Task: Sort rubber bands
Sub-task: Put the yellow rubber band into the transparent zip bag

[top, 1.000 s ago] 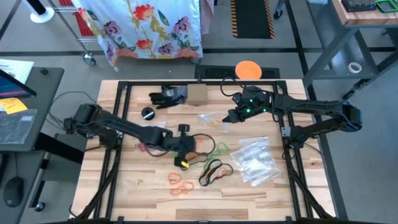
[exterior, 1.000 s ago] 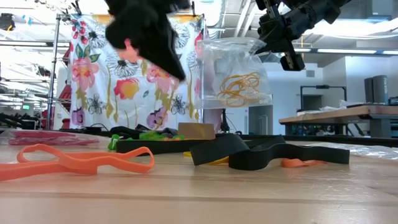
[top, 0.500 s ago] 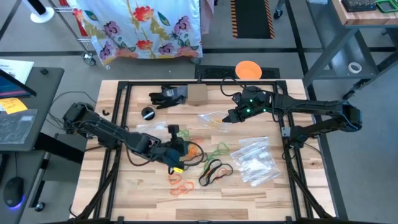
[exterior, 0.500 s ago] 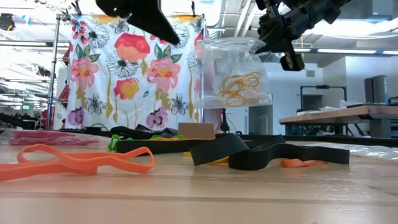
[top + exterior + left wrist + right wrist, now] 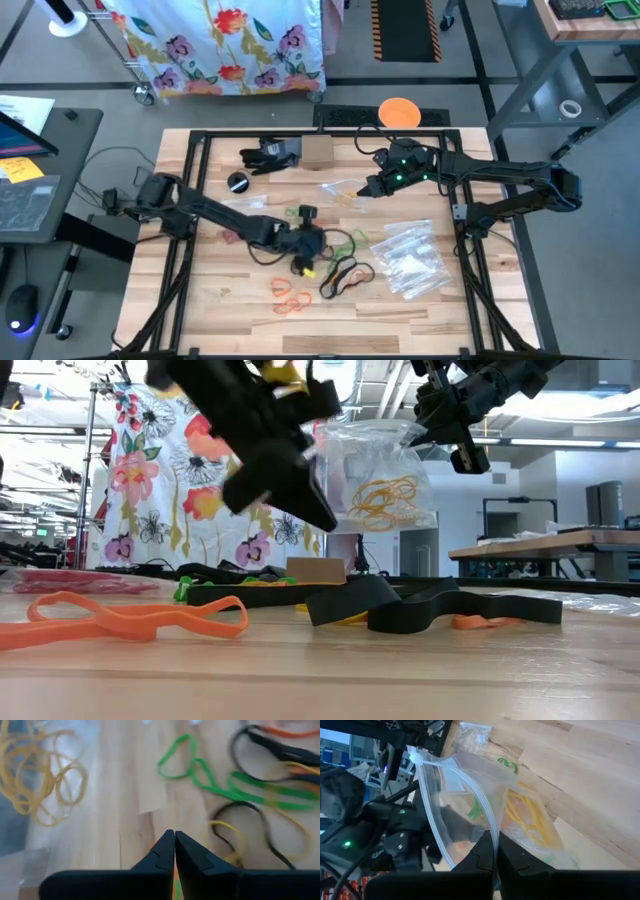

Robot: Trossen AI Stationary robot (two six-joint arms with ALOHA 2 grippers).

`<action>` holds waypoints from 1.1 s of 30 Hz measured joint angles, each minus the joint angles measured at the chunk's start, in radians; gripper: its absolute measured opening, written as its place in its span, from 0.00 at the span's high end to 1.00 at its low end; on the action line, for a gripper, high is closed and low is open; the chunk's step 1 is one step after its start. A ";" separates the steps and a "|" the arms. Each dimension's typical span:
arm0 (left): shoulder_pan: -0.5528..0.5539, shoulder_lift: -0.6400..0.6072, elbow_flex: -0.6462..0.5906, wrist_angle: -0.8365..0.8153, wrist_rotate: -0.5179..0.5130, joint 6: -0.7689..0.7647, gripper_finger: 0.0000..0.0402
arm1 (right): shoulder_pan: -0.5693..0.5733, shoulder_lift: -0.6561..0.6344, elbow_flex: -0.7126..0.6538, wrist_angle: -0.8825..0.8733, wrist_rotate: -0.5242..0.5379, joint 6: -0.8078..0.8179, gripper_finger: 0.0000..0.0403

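Note:
Loose rubber bands lie flat on the wooden table: green ones [image 5: 352, 240] [image 5: 195, 765], black ones [image 5: 345, 275] [image 5: 250, 820], orange ones [image 5: 290, 295] [image 5: 130, 618] and a thin yellow one [image 5: 230, 835]. My left gripper [image 5: 175, 834] [image 5: 328, 522] hovers shut, slanting down above bare wood just left of the green bands, nothing at its tips. Farther back, my right gripper [image 5: 495, 837] [image 5: 372, 187] is shut on a clear zip bag [image 5: 375, 480] that has yellow bands [image 5: 390, 500] inside. My right gripper pinches the clear bag's zip-top edge [image 5: 487, 822] between its two fingers, which slant down from the table's right. The bag hangs below the fingers, clear of the table in the low view, with the yellow bands gathered in its lower part.
A heap of clear zip bags [image 5: 410, 258] lies right of the bands. At the back stand a small cardboard box [image 5: 318, 150], a dark object [image 5: 270, 153] and a black round piece [image 5: 238, 182]. A reddish band [image 5: 230, 238] lies under the left arm. A black frame [image 5: 190, 200] borders the table.
My left gripper first rose and drew back slightly toward the table's left, then swung toward the right edge and came down over the green and black bands. The right gripper and its bag have kept still. The loose bands have not moved.

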 joint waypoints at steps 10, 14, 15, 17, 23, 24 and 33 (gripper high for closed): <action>0.025 0.015 0.066 -0.162 -0.019 -0.169 0.91 | 0.000 0.000 0.000 -0.005 0.000 -0.001 1.00; -0.007 -0.059 0.054 -0.236 0.019 -0.171 0.94 | 0.000 0.000 0.000 -0.006 0.000 -0.007 1.00; -0.008 -0.086 0.031 -0.218 0.050 -0.170 0.95 | 0.001 0.000 0.000 -0.007 0.000 -0.008 1.00; -0.004 -0.141 -0.029 -0.144 0.159 -0.147 0.97 | 0.002 0.000 0.000 -0.011 0.000 -0.008 1.00; 0.027 -0.258 -0.174 0.124 0.397 -0.030 0.98 | 0.001 0.000 0.001 -0.006 0.000 -0.003 1.00; 0.027 -0.257 -0.179 0.136 0.393 -0.048 0.98 | 0.001 0.000 0.001 -0.003 0.000 -0.001 1.00; 0.066 -0.139 -0.182 0.155 0.389 -0.123 0.84 | 0.001 0.000 0.001 0.003 0.000 -0.001 1.00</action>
